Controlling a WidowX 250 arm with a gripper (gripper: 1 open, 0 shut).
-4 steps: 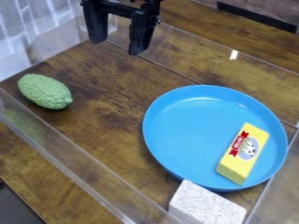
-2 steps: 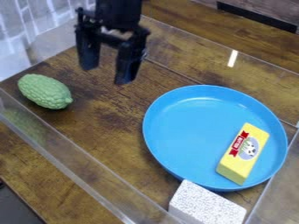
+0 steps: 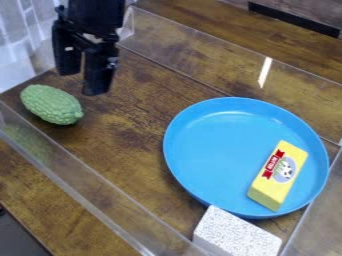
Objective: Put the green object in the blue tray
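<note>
Green object (image 3: pixel 51 104) still on the wooden desk (image 3: pixel 134 110), just below and slightly left of the end effector (image 3: pixel 80 80), not touched. End effector jaws spread wide, nothing between them, pointing steeply down. Change: over the last moment it has swung from the top centre of the view leftward and down toward the green object, jaws open throughout. Reads as the approach for the grasp, pick not yet begun, needs a bit more travel left and down. Further out, well to the right and below: blue tray (image 3: pixel 201 150), holding only the yellow block with red label (image 3: pixel 279 177) at its right side. White speckled sponge (image 3: pixel 237 234) sits outside, touching the tray's lower rim.
</note>
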